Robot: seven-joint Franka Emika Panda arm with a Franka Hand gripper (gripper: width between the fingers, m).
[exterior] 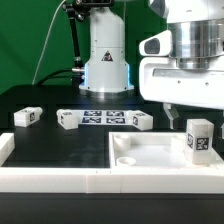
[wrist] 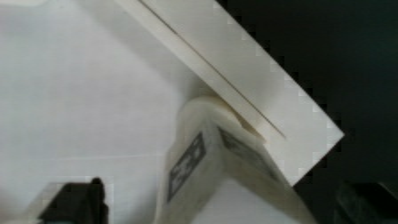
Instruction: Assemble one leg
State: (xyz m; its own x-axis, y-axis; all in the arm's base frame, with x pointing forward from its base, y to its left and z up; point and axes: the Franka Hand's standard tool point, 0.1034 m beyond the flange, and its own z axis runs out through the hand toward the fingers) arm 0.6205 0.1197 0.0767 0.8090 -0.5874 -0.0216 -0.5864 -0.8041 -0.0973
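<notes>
One leg (exterior: 199, 138), a small white post with a square tag, stands upright in the corner of the large white panel (exterior: 150, 152) at the exterior view's right. My gripper (exterior: 192, 112) hangs just above it, open and holding nothing. In the wrist view the leg (wrist: 217, 165) rises between my dark fingertips (wrist: 71, 203), which stand wide apart either side of it, by the panel's raised rim (wrist: 249, 75). Three more legs lie on the black table: one at the left (exterior: 28, 117), one beside the marker board (exterior: 67, 120), one right of it (exterior: 141, 121).
The marker board (exterior: 103, 117) lies flat behind the panel. A white L-shaped rail (exterior: 50, 178) runs along the front and up the left side. The robot's base (exterior: 105, 60) stands at the back.
</notes>
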